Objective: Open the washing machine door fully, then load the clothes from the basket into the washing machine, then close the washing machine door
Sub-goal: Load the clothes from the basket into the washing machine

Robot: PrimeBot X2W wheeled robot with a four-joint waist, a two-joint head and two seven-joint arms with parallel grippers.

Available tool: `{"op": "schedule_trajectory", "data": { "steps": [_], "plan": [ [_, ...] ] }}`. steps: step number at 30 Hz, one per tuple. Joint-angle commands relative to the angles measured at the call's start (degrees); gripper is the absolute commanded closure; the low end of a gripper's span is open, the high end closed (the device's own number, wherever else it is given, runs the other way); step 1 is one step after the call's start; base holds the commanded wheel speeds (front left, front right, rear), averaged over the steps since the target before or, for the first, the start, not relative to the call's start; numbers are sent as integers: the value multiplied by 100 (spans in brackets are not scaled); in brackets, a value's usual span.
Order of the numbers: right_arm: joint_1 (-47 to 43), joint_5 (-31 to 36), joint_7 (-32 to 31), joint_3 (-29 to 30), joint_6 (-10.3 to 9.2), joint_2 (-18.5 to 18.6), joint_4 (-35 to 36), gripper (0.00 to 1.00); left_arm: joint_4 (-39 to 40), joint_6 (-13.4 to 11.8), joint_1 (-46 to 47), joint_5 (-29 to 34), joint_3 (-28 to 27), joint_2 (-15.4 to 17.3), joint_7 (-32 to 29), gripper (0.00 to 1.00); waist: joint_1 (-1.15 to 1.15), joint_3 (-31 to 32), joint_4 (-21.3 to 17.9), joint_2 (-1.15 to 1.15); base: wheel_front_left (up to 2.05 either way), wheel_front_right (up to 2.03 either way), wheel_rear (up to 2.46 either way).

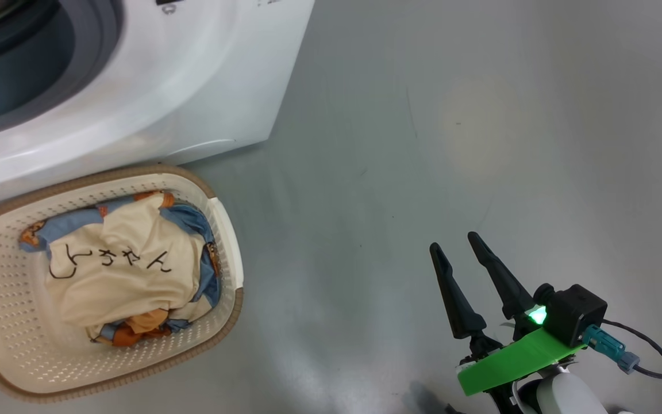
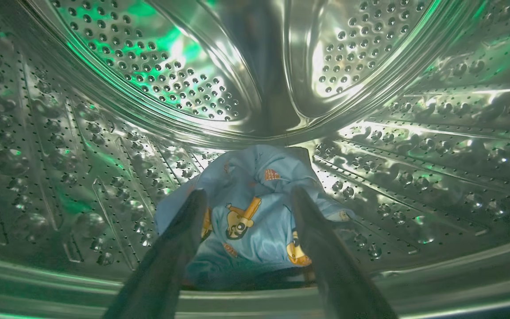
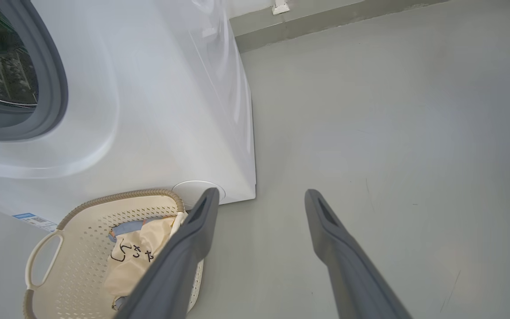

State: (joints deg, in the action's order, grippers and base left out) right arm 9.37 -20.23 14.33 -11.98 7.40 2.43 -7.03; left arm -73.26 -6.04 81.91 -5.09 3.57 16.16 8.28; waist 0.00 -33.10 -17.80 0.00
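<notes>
the left claw (image 2: 246, 196) is inside the washing machine (image 1: 153, 86), its two dark fingers standing well apart and clamped on nothing. between and just beyond them, a light blue bear-print garment (image 2: 255, 221) lies crumpled on the bottom of the perforated steel drum (image 2: 148, 75), near the front lip. whether the fingertips touch the fabric cannot be told. green light glints off the drum wall.

the right claw (image 1: 453, 241) hovers over the grey floor (image 1: 423, 144), well to the right of the machine. its fingers are spread and empty, pointing up the head view. a green plastic tab (image 1: 509, 359) and a dark cable (image 1: 653, 356) sit at its wrist.

the basket (image 1: 15, 328) stands on the floor just in front of the machine, its brown rim close to the white front panel. inside it lies a cream garment (image 1: 118, 270) with black japanese letters facing up. light blue fabric (image 1: 72, 221) and orange trim show around its edges.

in the right wrist view, the grey rubber gasket (image 3: 56, 84) rings the open mouth of the machine. a small blue label (image 3: 25, 216) sits low on the front, just left of the basket, and a round white cap (image 3: 193, 189) sits low at the front corner, just behind the basket rim.
</notes>
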Motion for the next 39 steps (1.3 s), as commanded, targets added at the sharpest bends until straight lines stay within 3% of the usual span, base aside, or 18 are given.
{"op": "schedule_trajectory", "data": {
  "steps": [1,12,19,32,39],
  "plan": [
    [-155,49,67,-87,9,44,96,0,99,-61,-86,-51,-46,173,89,0,0,43,39,0,0,0,0],
    [-166,97,67,-42,9,44,68,0,67,-172,-506,-323,-142,-149,506,0,0,332,228,0,0,0,0],
    [-226,128,67,-7,9,44,28,0,338,-56,-1088,-519,-226,-373,660,0,0,712,425,0,0,0,0],
    [-530,316,67,278,9,44,-51,0,2142,248,-3166,-660,-465,-735,671,0,0,1601,886,0,0,0,0],
    [-749,424,67,431,9,44,-53,0,2984,583,-4228,-567,-422,-1003,671,0,0,2010,1106,0,0,0,0]
  ]
}}
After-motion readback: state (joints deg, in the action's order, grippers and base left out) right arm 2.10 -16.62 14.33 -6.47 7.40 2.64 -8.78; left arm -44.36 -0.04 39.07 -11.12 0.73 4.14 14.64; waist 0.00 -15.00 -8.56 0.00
